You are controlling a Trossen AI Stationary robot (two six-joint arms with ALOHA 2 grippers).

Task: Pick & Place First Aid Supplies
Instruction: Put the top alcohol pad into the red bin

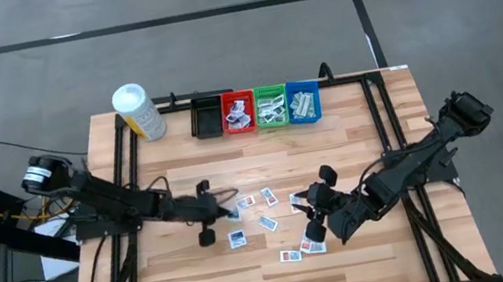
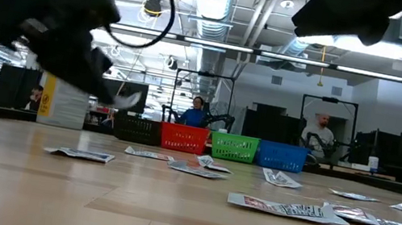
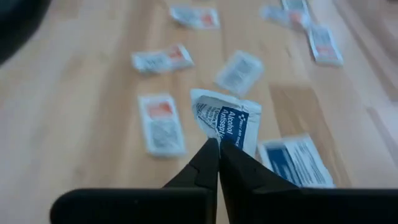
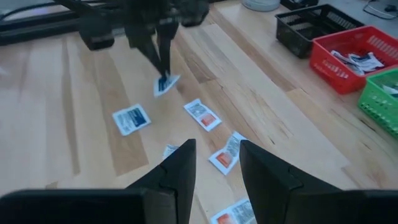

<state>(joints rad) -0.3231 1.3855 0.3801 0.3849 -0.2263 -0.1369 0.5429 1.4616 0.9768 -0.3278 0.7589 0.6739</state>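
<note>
The first aid supplies are small flat white packets. Several lie loose on the wooden table's middle [image 1: 268, 197] [image 3: 163, 124] [image 4: 132, 118], and others fill the red, green and blue bins. My left gripper [image 1: 231, 202] [image 3: 218, 144] is shut on one white packet with blue print [image 3: 227, 117] [image 4: 166, 84]. To the right, my right gripper [image 1: 317, 224] [image 4: 216, 163] hovers open above more loose packets [image 4: 225, 155] and touches nothing. My left gripper pinches the blue-printed packet by one edge [image 3: 217, 133] between its two fingertips. The fingers slant down from the table's left side. The packet is bent and crumpled and sticks out past the fingertips [image 4: 163, 70], lifted clear of the table.
A row of black [image 1: 206, 118], red [image 1: 238, 113], green [image 1: 272, 107] and blue [image 1: 303, 102] bins stands at the far edge. A white bottle [image 1: 138, 111] stands at the far left. People sit in the room beyond the table.
</note>
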